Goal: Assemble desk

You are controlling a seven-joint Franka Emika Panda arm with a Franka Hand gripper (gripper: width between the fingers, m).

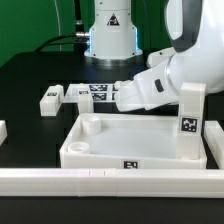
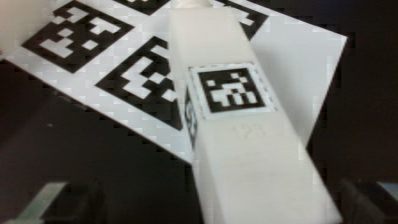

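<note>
Pincer (image 1: 122, 97) is hanging low over the marker board (image 1: 96, 92), at the far side of the desk top (image 1: 120, 150).

In the wrist view a tagged leg (image 2: 226, 110) is lying across the marker board (image 2: 89, 45), running straight through the pincer (image 2: 205, 200). The dark fingers (image 2: 45, 202) are sitting wide on either side and look spread, not pinching anything. They are blurred, so I'm reading this loosely.

Step in hand, as I judge it, is taking up this leg. To do it well, the pincer should be centring on the leg, squaring to its flat sides, and closing only once the fingers are low enough to catch it rather than skate over the edge.

One upright leg (image 1: 190, 120) is already standing at the desk top's corner on the exterior view's right. A round socket is showing empty at the opposite corner. Two loose legs (image 1: 50, 100) are waiting beyond, on the exterior view's left.

The table (image 1: 25, 80) is black and matte. A long white rail (image 1: 100, 181) is running along the near edge. A green backdrop (image 1: 30, 25) is closing off the room behind.
</note>
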